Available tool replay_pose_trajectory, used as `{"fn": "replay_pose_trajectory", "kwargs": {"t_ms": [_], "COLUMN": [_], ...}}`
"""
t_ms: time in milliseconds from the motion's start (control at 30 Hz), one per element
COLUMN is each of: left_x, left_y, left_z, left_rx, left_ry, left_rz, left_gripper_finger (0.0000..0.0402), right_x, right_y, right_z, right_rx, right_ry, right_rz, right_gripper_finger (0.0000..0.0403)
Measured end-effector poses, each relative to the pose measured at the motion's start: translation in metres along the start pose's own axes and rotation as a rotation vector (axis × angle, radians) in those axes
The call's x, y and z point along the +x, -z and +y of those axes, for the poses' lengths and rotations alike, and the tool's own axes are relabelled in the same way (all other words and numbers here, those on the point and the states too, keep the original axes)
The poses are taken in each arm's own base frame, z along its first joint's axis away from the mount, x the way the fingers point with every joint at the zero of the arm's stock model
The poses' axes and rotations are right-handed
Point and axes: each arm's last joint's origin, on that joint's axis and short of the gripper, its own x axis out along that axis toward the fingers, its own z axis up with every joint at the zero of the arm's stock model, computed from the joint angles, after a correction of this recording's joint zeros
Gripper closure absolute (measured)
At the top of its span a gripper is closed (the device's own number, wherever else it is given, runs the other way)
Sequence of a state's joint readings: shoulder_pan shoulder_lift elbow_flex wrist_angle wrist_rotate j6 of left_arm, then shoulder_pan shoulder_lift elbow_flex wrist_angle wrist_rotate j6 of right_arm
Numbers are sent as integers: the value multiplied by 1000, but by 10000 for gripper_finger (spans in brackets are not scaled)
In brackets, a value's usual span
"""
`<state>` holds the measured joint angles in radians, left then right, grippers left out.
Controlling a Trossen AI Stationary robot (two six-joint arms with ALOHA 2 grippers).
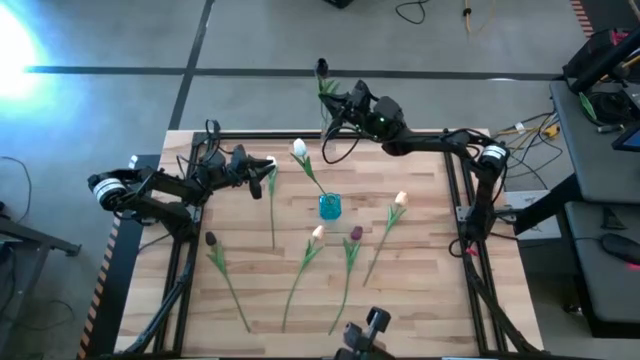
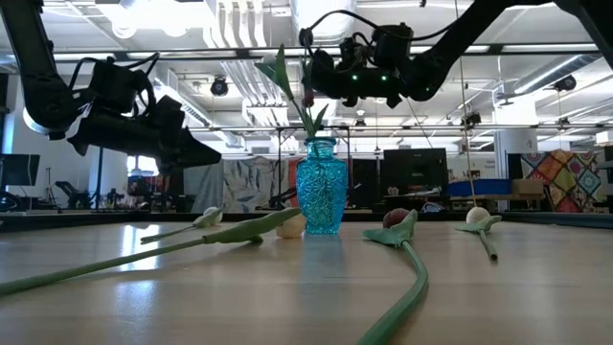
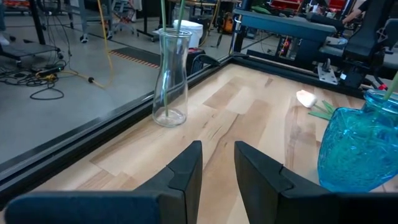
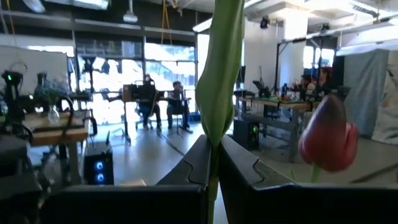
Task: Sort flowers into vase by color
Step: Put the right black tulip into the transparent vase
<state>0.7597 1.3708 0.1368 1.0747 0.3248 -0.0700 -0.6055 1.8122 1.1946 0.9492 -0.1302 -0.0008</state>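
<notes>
My right gripper (image 1: 334,106) hovers over the table's far edge, shut on a green-stemmed flower (image 1: 327,88) whose dark maroon head (image 1: 322,68) is on the far side of the fingers. The reddish head (image 4: 328,140) shows beside the fingers. A clear glass vase (image 3: 169,78) near the far edge holds a thin stem (image 3: 165,93). A blue vase (image 1: 330,206) at mid-table holds a white flower (image 1: 299,149) leaning far-left. My left gripper (image 1: 268,172) is nearly shut above the table's left part, above a lying stem (image 1: 272,215). My right gripper pinches the flower's stem, where a long leaf folds around it (image 4: 215,134), between its two fingers. The fingers come about level from the table's right side and lie across the stem. The flower stands roughly upright, lifted, its leaf rising above the fingers. Its lower end is out of the wrist view.
Several flowers lie on the wood: a dark one (image 1: 210,239) at the left, a peach one (image 1: 318,232) and a maroon one (image 1: 356,233) near the blue vase, and a pale one (image 1: 400,199) at the right. A black frame (image 1: 455,180) borders the table.
</notes>
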Motion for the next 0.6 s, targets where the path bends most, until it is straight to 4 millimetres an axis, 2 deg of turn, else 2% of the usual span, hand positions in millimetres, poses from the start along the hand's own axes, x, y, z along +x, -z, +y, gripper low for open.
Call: {"fn": "replay_pose_trajectory", "kwargs": {"t_ms": [400,600], "left_x": [0,0], "left_y": [0,0], "left_z": [0,0], "left_rx": [-21,-21], "left_ry": [0,1], "left_rz": [0,-3], "left_gripper_finger": [323,323], "right_x": [-1,-3], "right_y": [15,22], "right_z": [-4,-6], "right_rx": [-72,-128], "right_ry": [5,70], "right_rz": [175,261], "right_gripper_finger": [390,384]}}
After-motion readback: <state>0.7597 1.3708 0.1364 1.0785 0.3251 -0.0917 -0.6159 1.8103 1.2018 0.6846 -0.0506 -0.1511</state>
